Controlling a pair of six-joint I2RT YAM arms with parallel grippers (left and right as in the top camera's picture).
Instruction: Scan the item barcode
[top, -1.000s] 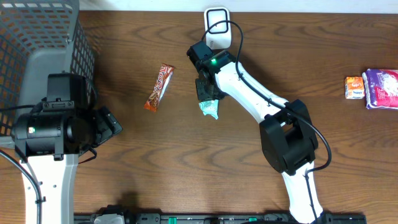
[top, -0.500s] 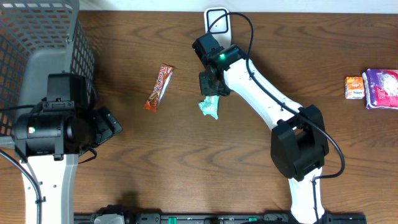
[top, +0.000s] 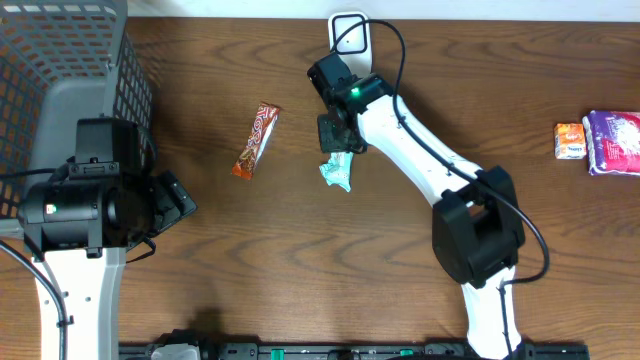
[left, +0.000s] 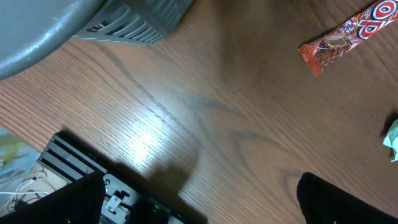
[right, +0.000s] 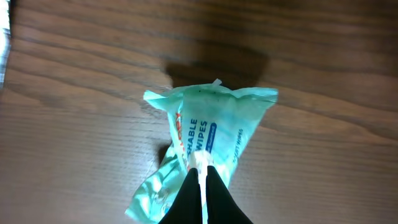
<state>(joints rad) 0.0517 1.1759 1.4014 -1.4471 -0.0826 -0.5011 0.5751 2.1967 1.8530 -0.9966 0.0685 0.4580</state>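
**Right jaws pinched on wipes packet, left jaws wide and empty**

Overhead: my right gripper (top: 336, 146) sits over the top end of the wipes packet (top: 338, 173), mid-table, a little toward the far edge. The white scanner (top: 349, 30) is at the far edge, near the packet but apart from it. A candy bar (top: 256, 141) lies to the left of the packet, well apart. A grey mesh basket (top: 70, 50) fills the far left corner, with my left gripper (top: 172, 203) just beside it. An orange packet (top: 569, 140) and a purple packet (top: 613, 142) touch each other at the right edge; only this view shows them and the scanner. From here I can't tell how the right jaws stand.

Left wrist: my left gripper (left: 199, 202) has its jaws spread wide with nothing between them, just bare wood table (left: 205, 118). The candy bar (left: 348, 32) is at top right, its red-orange wrapper print readable only here. The basket (left: 124, 18) corner is at top left. A sliver of the wipes packet (left: 392, 139) shows at the right edge. A black rail (left: 93, 180) runs along the table edge.

Right wrist: my right gripper (right: 202, 186) is fully closed, nipping a thin white fold of the wipes packet (right: 208, 124). The packet is mint-green film, crinkled, with a blue label reading "ABLE WIPES", its crimped end pointing away from me. A shadow falls on the wood beyond it; I can't tell whether it is off the table.
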